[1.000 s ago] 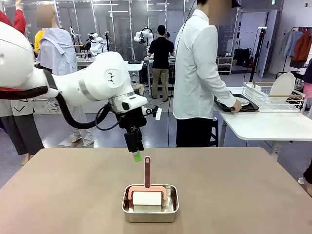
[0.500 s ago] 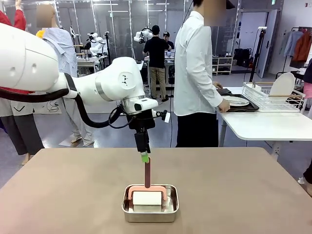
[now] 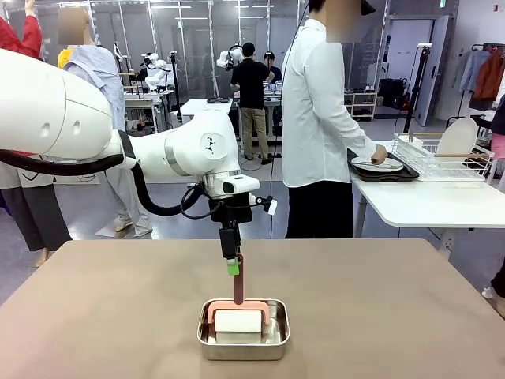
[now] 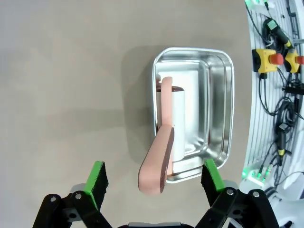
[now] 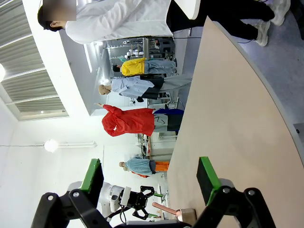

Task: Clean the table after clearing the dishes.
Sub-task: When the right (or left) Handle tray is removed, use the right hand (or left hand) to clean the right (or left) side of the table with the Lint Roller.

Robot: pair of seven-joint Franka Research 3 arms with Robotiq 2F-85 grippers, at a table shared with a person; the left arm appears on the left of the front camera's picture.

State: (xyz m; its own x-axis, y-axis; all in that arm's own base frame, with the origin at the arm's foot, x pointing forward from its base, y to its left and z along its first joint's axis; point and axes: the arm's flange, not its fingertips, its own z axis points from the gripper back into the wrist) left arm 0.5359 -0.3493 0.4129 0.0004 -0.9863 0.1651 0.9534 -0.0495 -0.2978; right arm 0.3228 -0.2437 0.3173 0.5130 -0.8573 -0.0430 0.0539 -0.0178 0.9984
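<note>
From the front, the left pincer (image 3: 233, 267) hangs fingers-down over the middle of the taupe counter (image 3: 379, 308). Its green pads are level with the top of a pink handle (image 3: 238, 286) that stands upright out of a steel pan (image 3: 243, 350). The handle belongs to a white roller (image 3: 237, 320) lying in the pan, probably parked there so it is easy to take. At the white side counter (image 3: 426, 205), a person (image 3: 319, 118) has a hand at a plate (image 3: 377, 164) on a dark tray (image 3: 390, 176), so the clearing looks underway. The left wrist view looks straight down: the jaws stand wide apart on either side of the handle (image 4: 159, 156), touching nothing and lined up for a grasp. In the right wrist view, the right pincer (image 5: 149, 173) is likewise spread and empty, looking along the counter (image 5: 228, 123) from its side, likely to keep clear.
</note>
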